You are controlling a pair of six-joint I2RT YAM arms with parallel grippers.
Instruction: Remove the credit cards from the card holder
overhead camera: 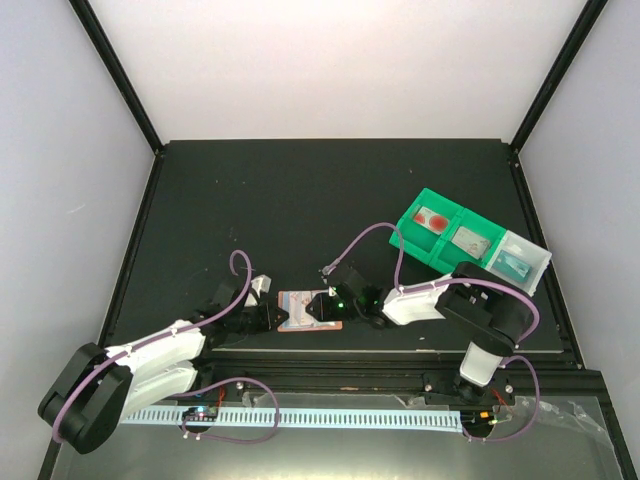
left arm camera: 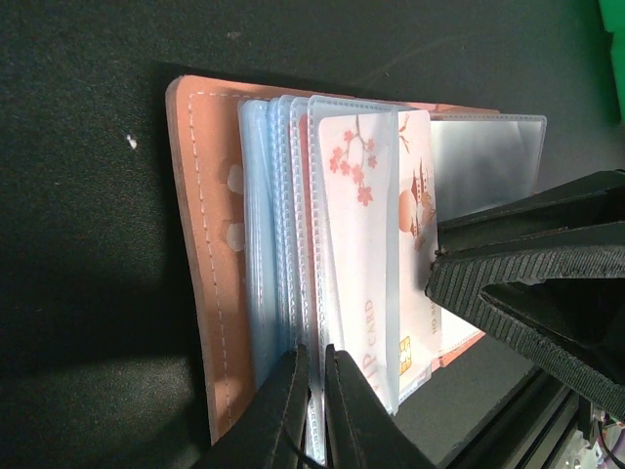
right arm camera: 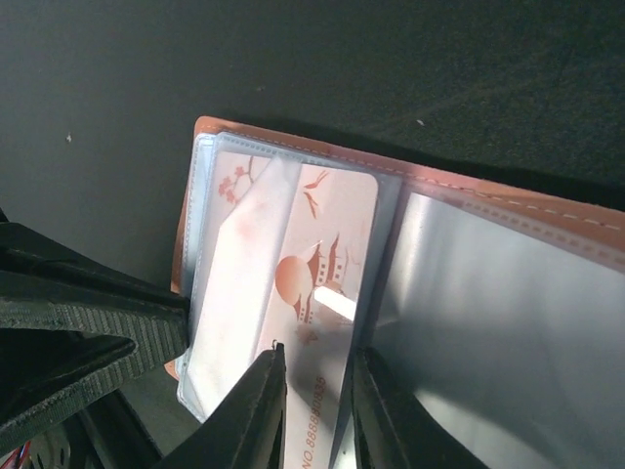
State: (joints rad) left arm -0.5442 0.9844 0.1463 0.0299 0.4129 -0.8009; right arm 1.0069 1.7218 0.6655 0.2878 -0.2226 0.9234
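Observation:
The card holder [overhead camera: 298,312] lies open near the table's front edge, with a terracotta cover [left arm camera: 200,244] and clear bluish sleeves. A white credit card [left arm camera: 366,244] printed with blossoms and a red sun sits in one sleeve. My left gripper [left arm camera: 315,352] is shut on the edges of a few sleeves at the holder's near side. My right gripper [right arm camera: 318,352] stands over that card [right arm camera: 322,254] with its jaws a narrow gap apart and the card's face showing between them. Each gripper's ribbed finger also shows in the other's wrist view, the right one [left arm camera: 518,283] and the left one [right arm camera: 88,322].
Two green bins [overhead camera: 440,235] and a clear bin [overhead camera: 520,260] stand at the back right; a red-and-white item lies in the far green one. An empty clear sleeve [right arm camera: 498,313] folds out to the right. The table's front rail [overhead camera: 380,350] runs just in front of the holder.

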